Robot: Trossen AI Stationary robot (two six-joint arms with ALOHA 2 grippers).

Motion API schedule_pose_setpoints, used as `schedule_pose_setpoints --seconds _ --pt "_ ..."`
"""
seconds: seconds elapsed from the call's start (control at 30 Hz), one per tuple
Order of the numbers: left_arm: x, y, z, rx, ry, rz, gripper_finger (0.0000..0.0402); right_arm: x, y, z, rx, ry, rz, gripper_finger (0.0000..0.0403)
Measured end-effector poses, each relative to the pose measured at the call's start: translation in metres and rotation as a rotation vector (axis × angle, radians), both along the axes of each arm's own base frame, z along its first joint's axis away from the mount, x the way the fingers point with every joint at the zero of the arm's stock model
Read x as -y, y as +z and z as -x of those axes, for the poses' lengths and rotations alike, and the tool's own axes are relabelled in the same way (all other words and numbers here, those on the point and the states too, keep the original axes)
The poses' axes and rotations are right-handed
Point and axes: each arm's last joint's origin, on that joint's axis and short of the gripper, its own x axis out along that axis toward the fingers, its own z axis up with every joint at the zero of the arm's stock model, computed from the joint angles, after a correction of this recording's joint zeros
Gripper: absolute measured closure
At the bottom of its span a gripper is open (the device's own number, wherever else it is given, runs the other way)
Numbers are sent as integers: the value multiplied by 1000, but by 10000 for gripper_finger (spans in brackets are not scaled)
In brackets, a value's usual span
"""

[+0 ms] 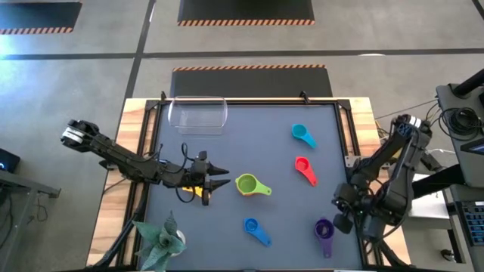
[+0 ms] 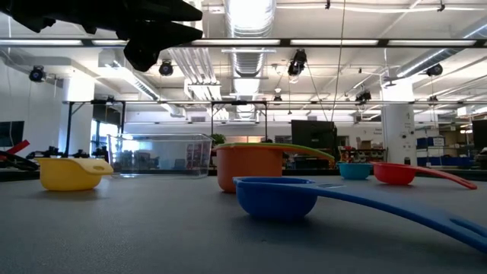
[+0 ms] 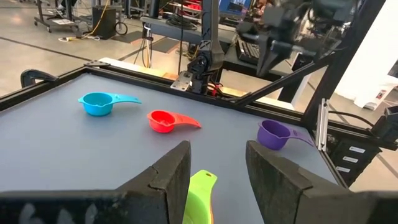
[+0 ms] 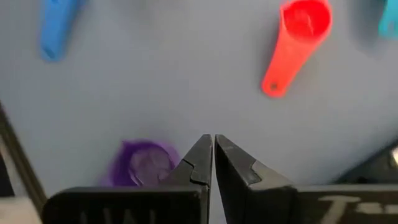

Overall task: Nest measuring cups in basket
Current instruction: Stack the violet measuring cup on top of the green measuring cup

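Nearest, at six o'clock on the matte grey tabletop (image 1: 227,227), the blue cup (image 1: 251,225) lies loose, then the left end effector (image 1: 215,181), released, faces the glossy green cup (image 1: 246,183) at centre, seemingly to grip it, the right end effector (image 4: 213,155) clenched empty at four o'clock, the clear basket (image 1: 198,114) empty at eleven.

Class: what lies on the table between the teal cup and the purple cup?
The red cup lies between the teal cup and purple cup, clearest in the high view.
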Motion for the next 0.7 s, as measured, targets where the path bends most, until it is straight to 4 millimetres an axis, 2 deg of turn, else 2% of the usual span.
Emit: schedule_pose_setpoints --seconds 0.13,0.3,0.47,0.7 --pt "0 0 0 -2 0 -2 264 14 -16 10 -61 -40 -22 394" --pt "0 0 0 -2 0 -4 264 26 -28 16 -25 -68 -74 394" --pt "0 0 0 -3 1 -4 264 30 -42 16 54 -68 -72 394" --pt "0 -1 0 -6 1 -6 264 21 -60 12 62 -64 -131 394"
